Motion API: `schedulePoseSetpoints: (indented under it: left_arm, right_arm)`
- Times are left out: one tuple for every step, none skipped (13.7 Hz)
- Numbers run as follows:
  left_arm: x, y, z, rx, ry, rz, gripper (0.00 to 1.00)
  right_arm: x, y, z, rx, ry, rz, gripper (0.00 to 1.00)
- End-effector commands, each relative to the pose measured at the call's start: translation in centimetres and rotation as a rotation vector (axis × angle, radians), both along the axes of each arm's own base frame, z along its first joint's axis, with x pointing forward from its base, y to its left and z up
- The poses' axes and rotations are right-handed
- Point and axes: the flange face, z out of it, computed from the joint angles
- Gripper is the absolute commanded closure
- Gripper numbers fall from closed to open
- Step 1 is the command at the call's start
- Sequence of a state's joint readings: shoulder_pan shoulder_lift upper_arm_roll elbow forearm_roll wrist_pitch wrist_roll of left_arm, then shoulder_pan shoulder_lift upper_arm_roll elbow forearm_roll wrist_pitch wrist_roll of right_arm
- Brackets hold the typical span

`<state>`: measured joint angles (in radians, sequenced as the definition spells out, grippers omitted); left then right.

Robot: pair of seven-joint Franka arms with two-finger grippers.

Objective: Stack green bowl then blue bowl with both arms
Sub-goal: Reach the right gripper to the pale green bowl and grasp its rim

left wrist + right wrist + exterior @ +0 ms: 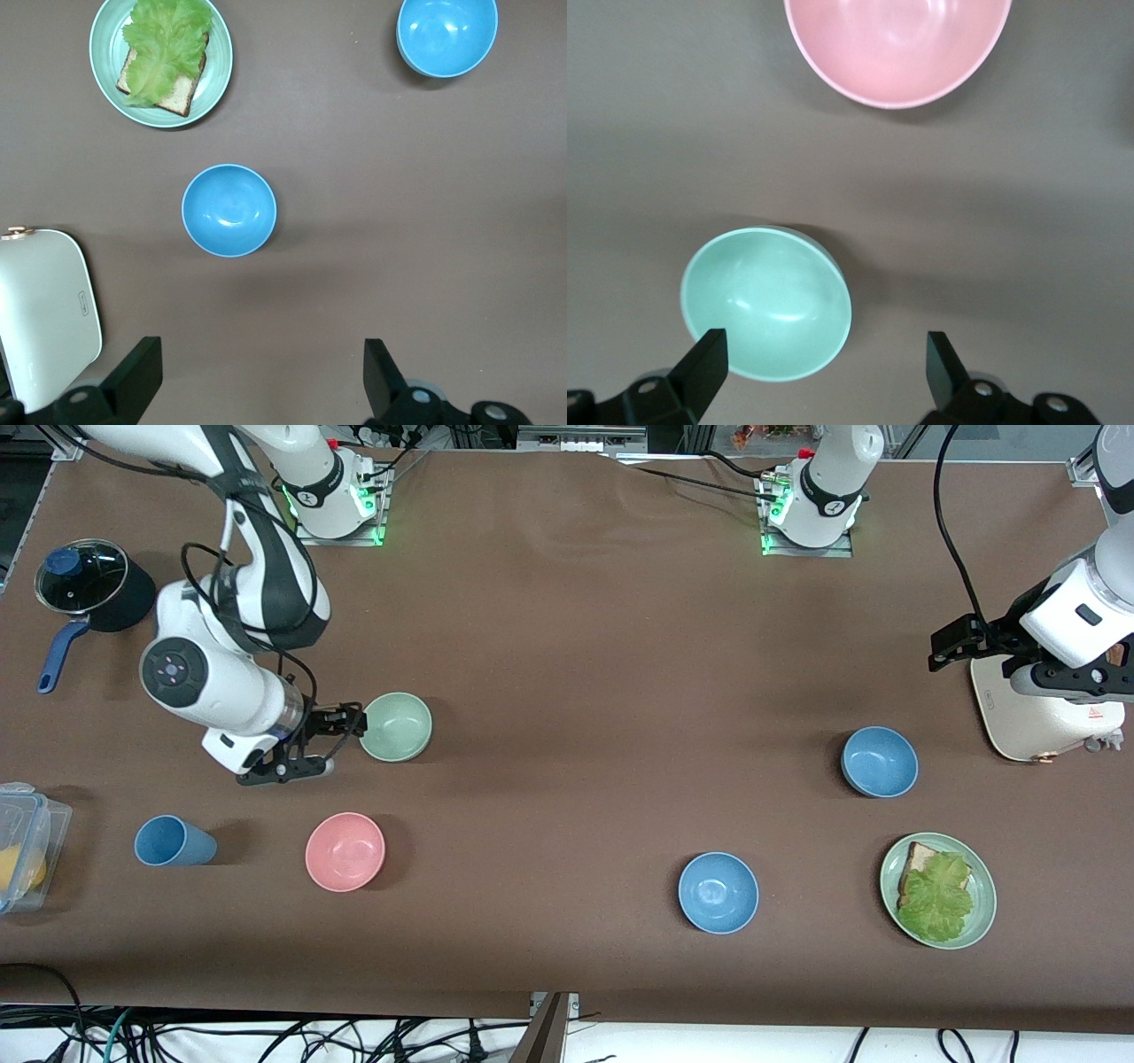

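Observation:
The green bowl stands upright on the brown table toward the right arm's end. My right gripper is open and well above the table beside it. In the right wrist view the green bowl lies partly between the open fingers, close to one fingertip. The blue bowl, the duller one, stands toward the left arm's end and shows in the left wrist view. My left gripper is open and empty, high up over the edge of a white appliance.
A brighter blue bowl and a green plate with a lettuce sandwich stand nearer the front camera. A pink bowl and a blue cup stand near the green bowl. A black pot and a clear container stand at the right arm's end.

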<state>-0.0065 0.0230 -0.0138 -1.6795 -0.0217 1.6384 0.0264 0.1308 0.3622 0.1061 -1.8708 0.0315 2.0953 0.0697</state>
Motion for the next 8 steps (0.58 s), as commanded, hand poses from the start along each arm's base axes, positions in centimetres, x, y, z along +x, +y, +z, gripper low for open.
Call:
schedulePoseSetpoints:
  left_arm:
    - [0.0,0.1,0.4,0.017,-0.003,-0.003,0.00]
    - [0.0,0.2,0.4,0.017,-0.003,-0.003,0.00]
    - [0.0,0.1,0.4,0.017,-0.003,-0.005,0.00]
    - [0.0,0.1,0.4,0.017,-0.003,-0.005,0.00]
    - [0.0,0.2,0.4,0.017,-0.003,-0.003,0.00]
    - [0.0,0.1,0.4,0.017,-0.003,-0.005,0.00]
    - [0.0,0.1,0.4,0.017,-0.003,-0.005,0.00]
    - [0.0,0.1,0.4,0.017,-0.003,-0.005,0.00]
  right_arm:
    - [-1.9,-0.6,-2.6,0.018,-0.003,-0.034,0.01]
    - [-2.5,-0.6,-3.7,0.033,-0.009,-0.051,0.01]
    - [-3.2,-0.8,-4.7,0.037,-0.012,-0.057,0.01]
    - [-3.8,-0.8,-5.7,0.036,-0.012,-0.058,0.01]
    - [-4.4,-1.0,-6.6,0.035,-0.017,-0.060,0.01]
    - [-4.9,-0.9,-7.3,0.035,-0.025,-0.060,0.01]
    - [-5.3,-1.1,-8.0,0.035,-0.035,-0.064,0.02]
    - [-5.8,-1.2,-8.8,0.034,-0.037,-0.064,0.04]
